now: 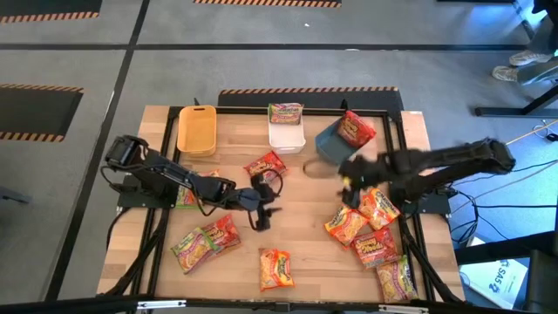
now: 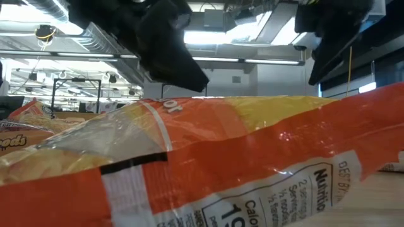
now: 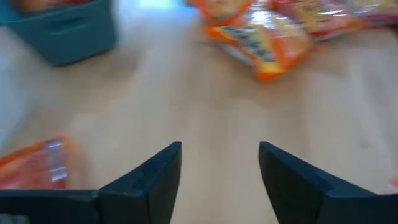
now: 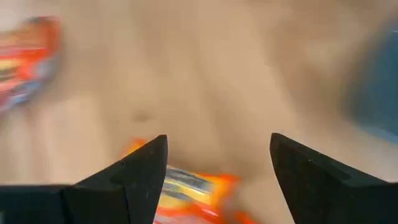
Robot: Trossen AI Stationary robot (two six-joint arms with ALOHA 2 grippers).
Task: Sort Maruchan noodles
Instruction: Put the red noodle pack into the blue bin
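Maruchan noodle packets lie flat and scattered on the wooden table. A red one [image 1: 264,166] sits mid-table, two [image 1: 207,240] lie near left, an orange one [image 1: 275,268] lies at the near edge, and several [image 1: 370,231] are heaped near right. A green-pink packet [image 1: 286,113] rests on the white bin [image 1: 286,137], and a red one [image 1: 356,128] rests on the blue bin [image 1: 330,146]. My left gripper [image 1: 264,216] [image 3: 221,155] is open over bare wood mid-table. My right gripper [image 1: 353,180] [image 4: 217,149] is open above the heap, with an orange packet [image 4: 186,190] below its fingers.
An empty yellow bin [image 1: 196,131] stands at the far left of the table. Another packet [image 1: 186,197] shows partly under the left arm. In the low view the orange packet [image 2: 240,151] at the near edge fills most of the picture. Bare wood lies between the two grippers.
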